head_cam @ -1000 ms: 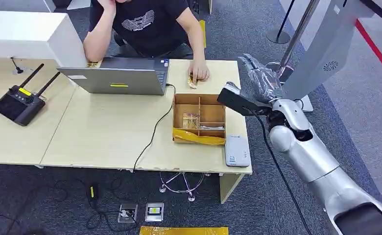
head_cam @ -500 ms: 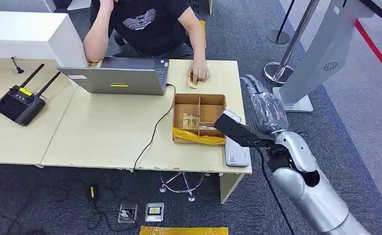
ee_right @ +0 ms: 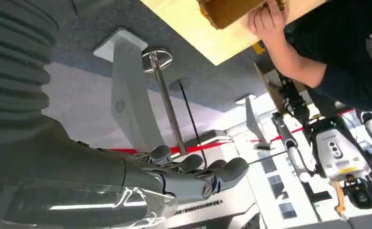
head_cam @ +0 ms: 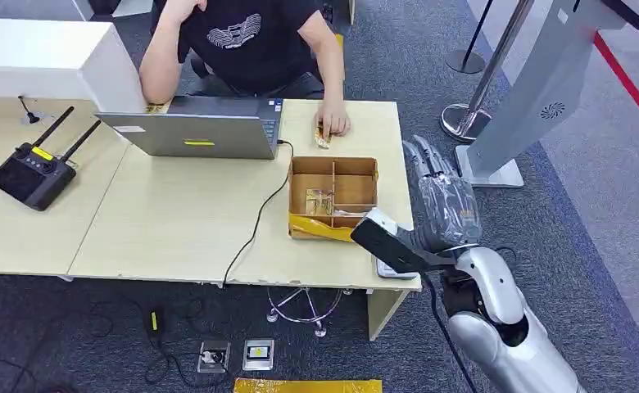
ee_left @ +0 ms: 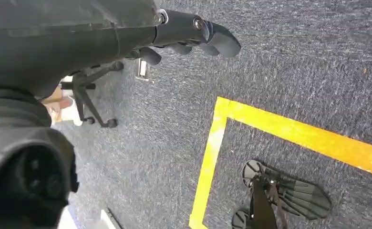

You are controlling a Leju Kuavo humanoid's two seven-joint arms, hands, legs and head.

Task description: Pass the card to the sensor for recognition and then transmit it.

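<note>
Right hand (head_cam: 441, 209) empty, fingers extended, beside bench (head_cam: 177, 221); card (head_cam: 319, 201) ungrasped in box (head_cam: 333, 196). Risk: clipping bench edge reaching in.

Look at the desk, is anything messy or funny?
A little. The grey card reader sits at the desk's front corner, beside the cardboard box, and its end lies close to the edge. Loose yellow tape sags across the box's front.
</note>
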